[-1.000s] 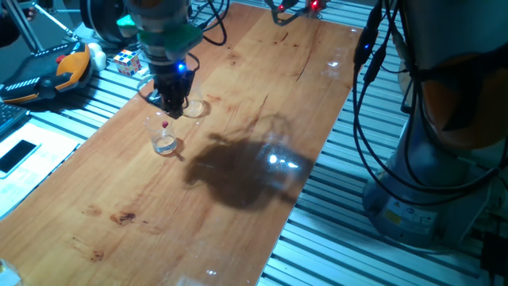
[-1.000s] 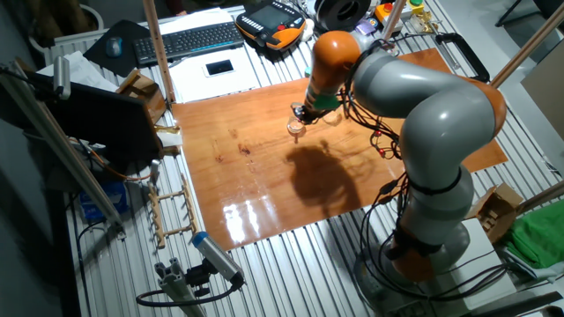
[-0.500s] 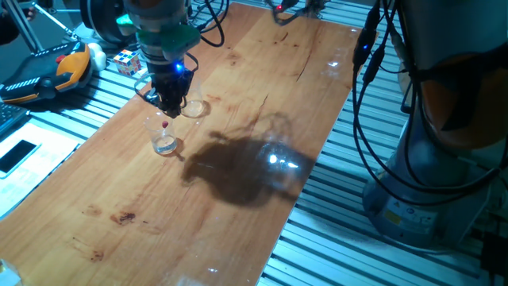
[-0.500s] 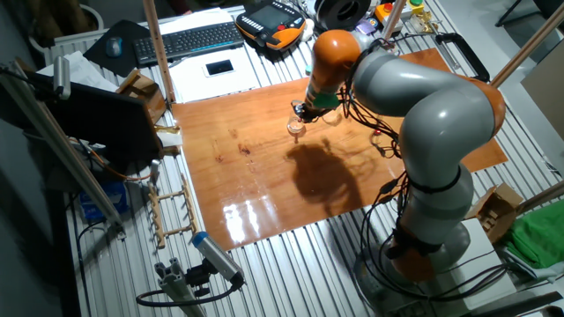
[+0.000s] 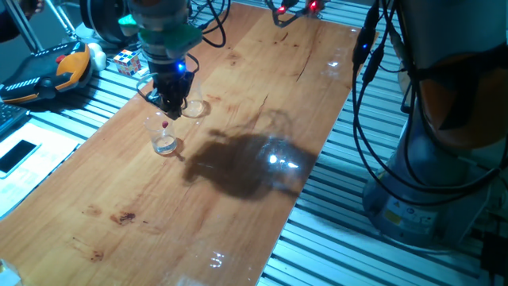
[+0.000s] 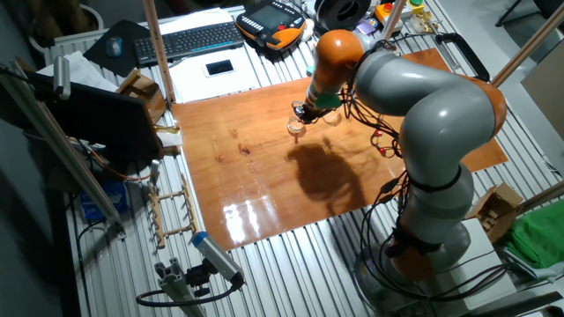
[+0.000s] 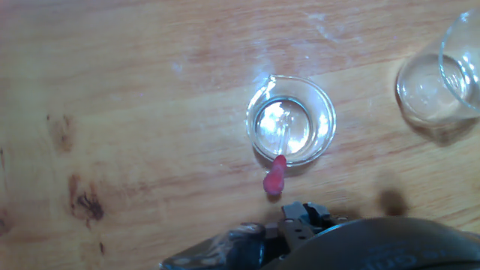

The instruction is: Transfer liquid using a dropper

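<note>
A small clear glass cup point(image 5: 165, 144) stands on the wooden table point(image 5: 238, 95). The dropper point(image 5: 165, 125), a thin clear tube with a small red bulb, leans in the cup with the bulb over the rim. In the hand view the cup point(image 7: 291, 120) shows a pale glint of liquid point(image 7: 281, 124), and the dropper's bulb point(image 7: 274, 180) rests against the near rim. My gripper point(image 5: 171, 110) hangs just above and behind the dropper without touching it. Its jaws are too small to read. It also shows in the other fixed view point(image 6: 300, 114).
A second clear glass cup stands right behind the cup; in the hand view it point(image 7: 439, 79) is at the upper right. A colour cube point(image 5: 127, 60) and an orange pendant point(image 5: 48, 73) lie off the table's left edge. Cables point(image 5: 361, 95) hang on the right.
</note>
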You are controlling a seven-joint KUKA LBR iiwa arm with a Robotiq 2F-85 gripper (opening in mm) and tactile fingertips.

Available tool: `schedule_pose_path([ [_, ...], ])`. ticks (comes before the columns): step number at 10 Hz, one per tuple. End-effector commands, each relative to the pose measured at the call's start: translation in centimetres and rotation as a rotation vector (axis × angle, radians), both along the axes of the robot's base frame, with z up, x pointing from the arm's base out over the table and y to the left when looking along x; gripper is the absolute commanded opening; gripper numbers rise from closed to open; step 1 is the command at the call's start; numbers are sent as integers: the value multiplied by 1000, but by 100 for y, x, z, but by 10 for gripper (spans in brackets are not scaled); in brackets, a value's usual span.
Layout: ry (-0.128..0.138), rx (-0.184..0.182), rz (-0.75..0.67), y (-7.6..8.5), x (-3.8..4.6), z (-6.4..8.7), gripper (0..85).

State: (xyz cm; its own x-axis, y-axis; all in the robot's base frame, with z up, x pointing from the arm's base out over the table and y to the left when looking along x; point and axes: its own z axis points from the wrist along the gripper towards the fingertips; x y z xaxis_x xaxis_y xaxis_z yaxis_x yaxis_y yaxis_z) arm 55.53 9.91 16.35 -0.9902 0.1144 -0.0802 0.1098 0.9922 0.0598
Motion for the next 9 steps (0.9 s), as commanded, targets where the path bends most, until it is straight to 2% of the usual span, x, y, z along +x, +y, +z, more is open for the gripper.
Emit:
schedule_pose_path([
  [1, 1, -12, 19, 1, 0, -1, 10],
  [2, 8, -8, 27, 1, 0, -1, 10],
  [4, 14, -23, 36, 1, 0, -1, 10],
  [7, -5, -28, 20, -2, 10, -7, 10],
  [9, -10, -10, -3, 0, 16, -11, 10],
])
